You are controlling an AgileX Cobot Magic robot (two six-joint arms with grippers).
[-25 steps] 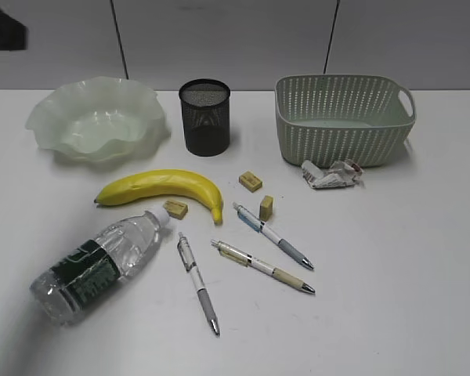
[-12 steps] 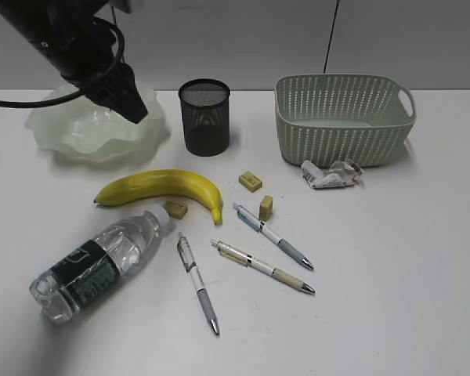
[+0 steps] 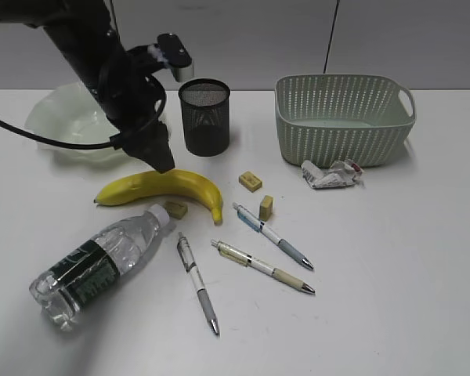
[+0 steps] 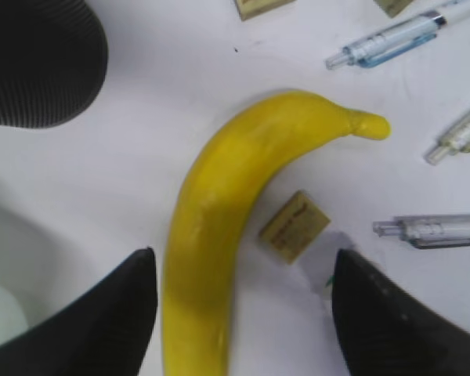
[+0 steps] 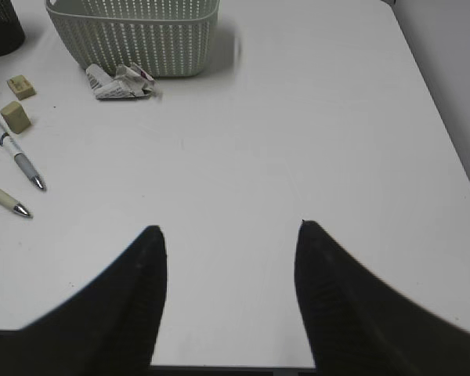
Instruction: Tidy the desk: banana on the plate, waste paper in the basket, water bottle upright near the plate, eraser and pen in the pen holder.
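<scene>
Left gripper [image 4: 243, 313] wide open, empty, above banana [image 4: 219, 211]. Risk: right finger [image 4: 392, 321] clips eraser [image 4: 294, 226], or curved fruit rolls during closure. Right gripper [image 5: 227, 235] open, empty.

Exterior view: looks down at a slant across the desk [image 3: 392, 298] toward the back wall, taking in the whole layout.
Left wrist view: close, pointing down onto the banana [image 4: 219, 211].
Right wrist view: higher, facing the basket [image 5: 133, 35].
Shared: banana [image 3: 160, 185] and basket [image 3: 341, 117] also appear in the exterior view.
</scene>
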